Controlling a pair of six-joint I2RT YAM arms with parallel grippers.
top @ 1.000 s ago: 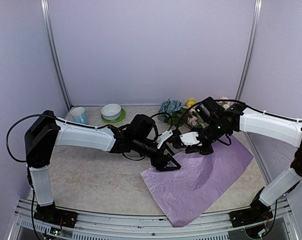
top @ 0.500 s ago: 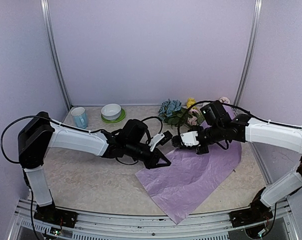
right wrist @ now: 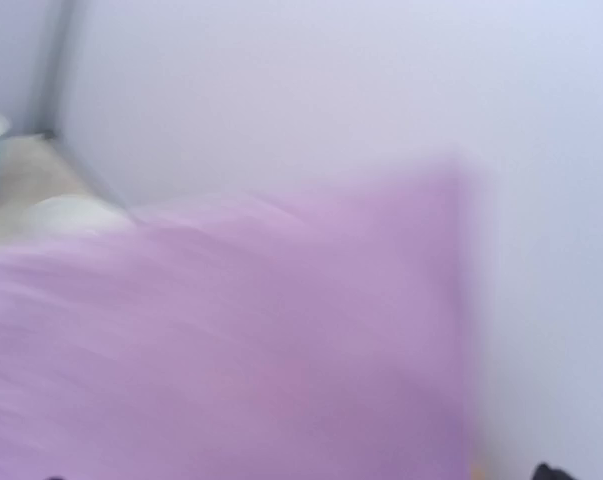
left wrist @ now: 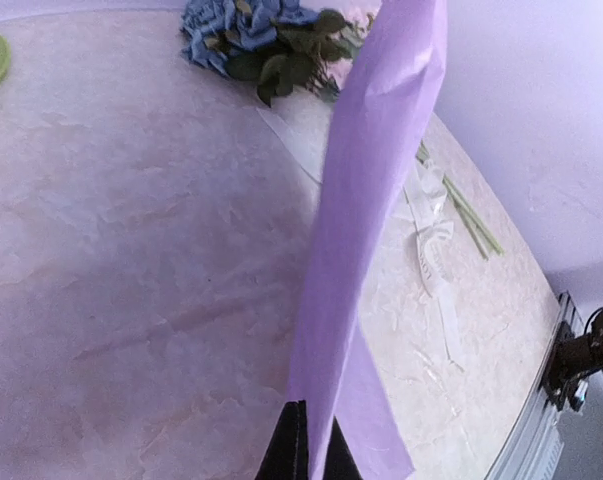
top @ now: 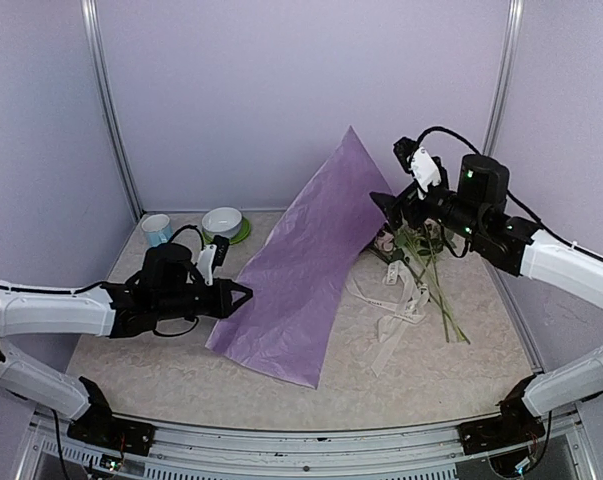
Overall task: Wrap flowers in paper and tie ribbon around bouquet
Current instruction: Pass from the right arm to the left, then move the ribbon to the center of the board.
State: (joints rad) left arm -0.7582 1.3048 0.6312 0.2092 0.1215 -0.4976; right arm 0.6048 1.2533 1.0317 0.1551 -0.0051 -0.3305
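Left claw (top: 243, 297) is pressed together, pinching the paper (top: 301, 260) at its low edge well above the desk (top: 151, 370). From that grip the sheet rises up and away to a tall peak. Right claw (top: 386, 207) is up high, just beside the sheet's far edge, under the peak. Its wrist view is blurred, with dark tips only at the bottom corners, so it reads as spread; can't tell if it touches the paper. Below the right claw the flowers (top: 433, 280) lie flat on the desk, heads hidden behind claw and sheet. Ribbon (top: 399, 305) lies loose beside the stems, on the paper side. Beyond the left claw: bowl (top: 222, 222), cup (top: 157, 230).
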